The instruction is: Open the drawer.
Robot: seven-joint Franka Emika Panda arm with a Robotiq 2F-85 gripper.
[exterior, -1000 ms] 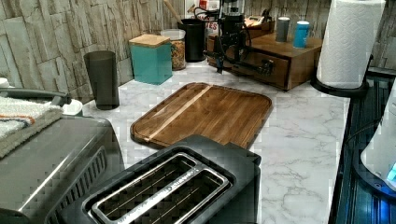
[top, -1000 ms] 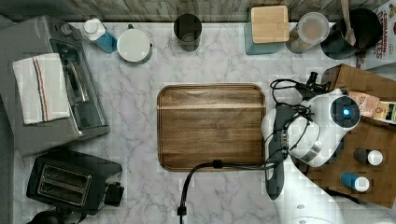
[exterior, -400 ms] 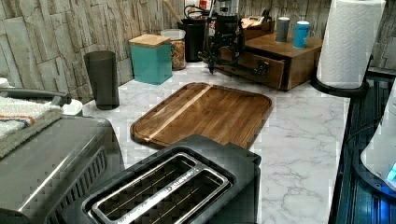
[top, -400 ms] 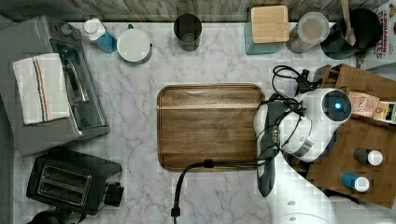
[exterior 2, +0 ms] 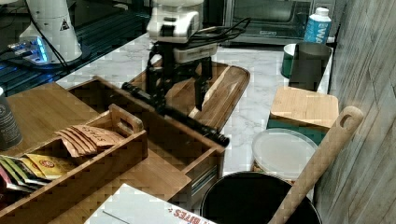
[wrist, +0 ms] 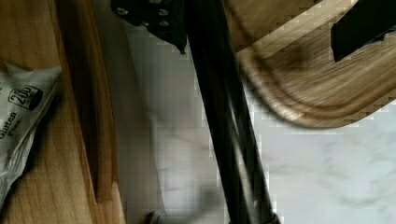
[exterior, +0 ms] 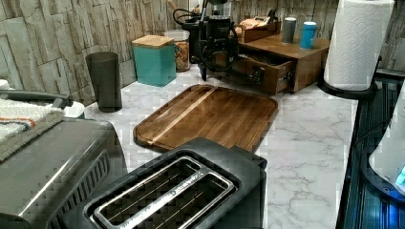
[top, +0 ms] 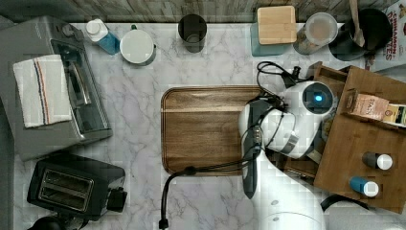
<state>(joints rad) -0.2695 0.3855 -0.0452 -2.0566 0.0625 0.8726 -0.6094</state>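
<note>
In the left view we start at the toaster (exterior: 172,195) in the near corner, with the toaster oven (exterior: 43,157) beside it at the left view's left and a striped towel (exterior: 21,119) lying on top. Further along stand a dark tumbler (exterior: 103,81) and a teal canister (exterior: 154,59) with a wooden lid, both against the stone wall. The wooden serving tray (exterior: 210,117) lies flat on the marble counter (exterior: 305,143) in the middle.

Past the tray we reach the gripper (exterior 2: 179,88). In the right view its fingers (exterior 2: 201,86) are spread, one on each side of the black bar handle (exterior 2: 187,119) — the bar runs between them, though we cannot tell whether either finger touches it. The wrist view shows the same bar crossing between the two dark fingertips.

The drawer (exterior: 255,71) sits at the left view's right of the gripper, pulled partly out of the wooden cabinet (exterior: 305,57), its front just beside the tray's far edge. In the top view it lies under the arm, at the cabinet's left side — toward the tray. On the cabinet top stand two small bottles (exterior: 298,31), and a paper towel roll (exterior: 360,43) rises at the left view's far right.
</note>
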